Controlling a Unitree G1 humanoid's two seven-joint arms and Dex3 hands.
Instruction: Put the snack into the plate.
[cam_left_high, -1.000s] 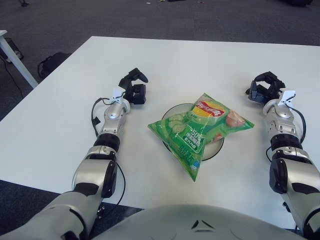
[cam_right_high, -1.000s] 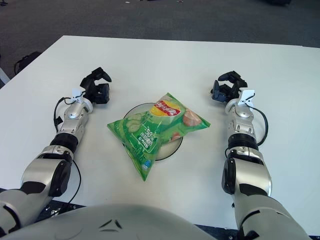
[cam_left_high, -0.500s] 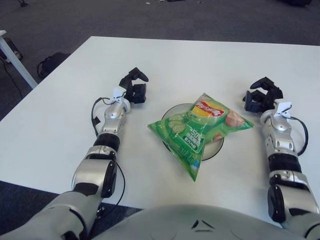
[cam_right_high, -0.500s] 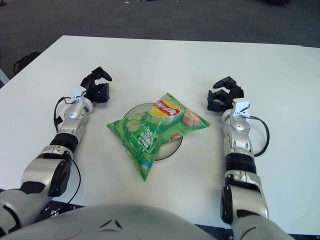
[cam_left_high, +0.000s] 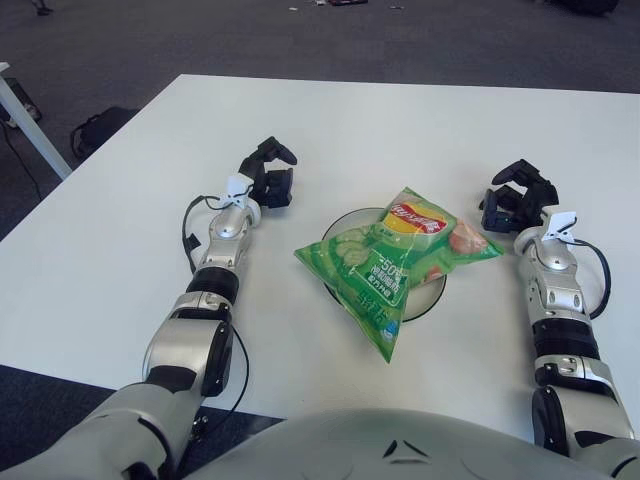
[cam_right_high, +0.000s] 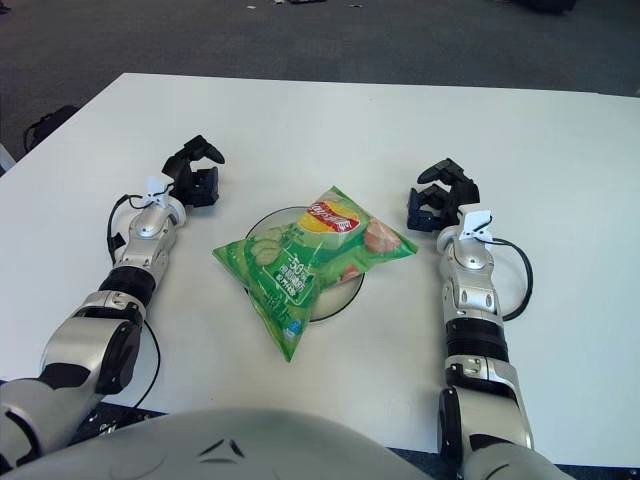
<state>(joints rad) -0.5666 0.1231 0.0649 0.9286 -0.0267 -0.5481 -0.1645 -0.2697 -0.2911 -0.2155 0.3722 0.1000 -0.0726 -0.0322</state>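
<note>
A green chip bag (cam_left_high: 392, 268) lies across a white plate (cam_left_high: 431, 295) in the middle of the white table, its lower corner hanging over the plate's near rim. My right hand (cam_left_high: 512, 200) hovers just right of the bag's right corner, fingers curled and holding nothing. On the other side, my left hand (cam_left_high: 268, 176) shows beside the plate's far left, fingers loosely curled and empty, well apart from the bag.
The white table (cam_left_high: 400, 120) stretches far behind the plate. Dark carpet lies beyond its edges, with a black bag (cam_left_high: 100, 125) on the floor at far left and a white table leg (cam_left_high: 30, 115) beside it.
My right hand has moved leftward and nearer, closing in on the bag's right corner. The left hand, bag and plate have stayed put.
</note>
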